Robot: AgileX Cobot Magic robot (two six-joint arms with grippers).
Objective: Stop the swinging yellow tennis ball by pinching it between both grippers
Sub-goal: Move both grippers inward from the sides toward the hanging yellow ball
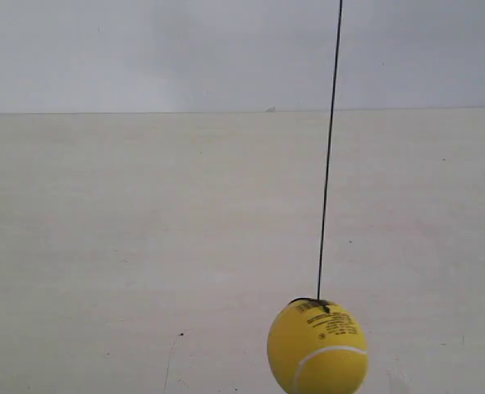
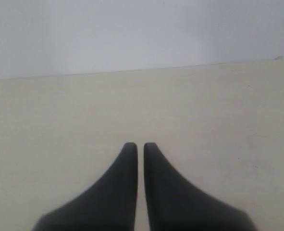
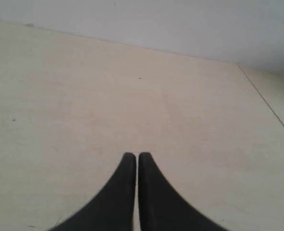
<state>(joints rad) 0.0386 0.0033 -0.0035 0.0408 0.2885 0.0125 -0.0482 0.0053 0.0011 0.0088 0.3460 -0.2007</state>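
The yellow tennis ball point(image 1: 317, 347) hangs on its string point(image 1: 328, 164), while both pairs of jaws look clenched.

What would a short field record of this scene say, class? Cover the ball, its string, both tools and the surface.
ball: yellow tennis ball, hanging low in the exterior view, white seam and black print showing
string: black string, taut, slightly tilted, tied at the ball's top
left: left tool, jaws close together, holding nothing
right: right tool, jaws close together, holding nothing
surface: pale table
contact: ball in neither wrist view
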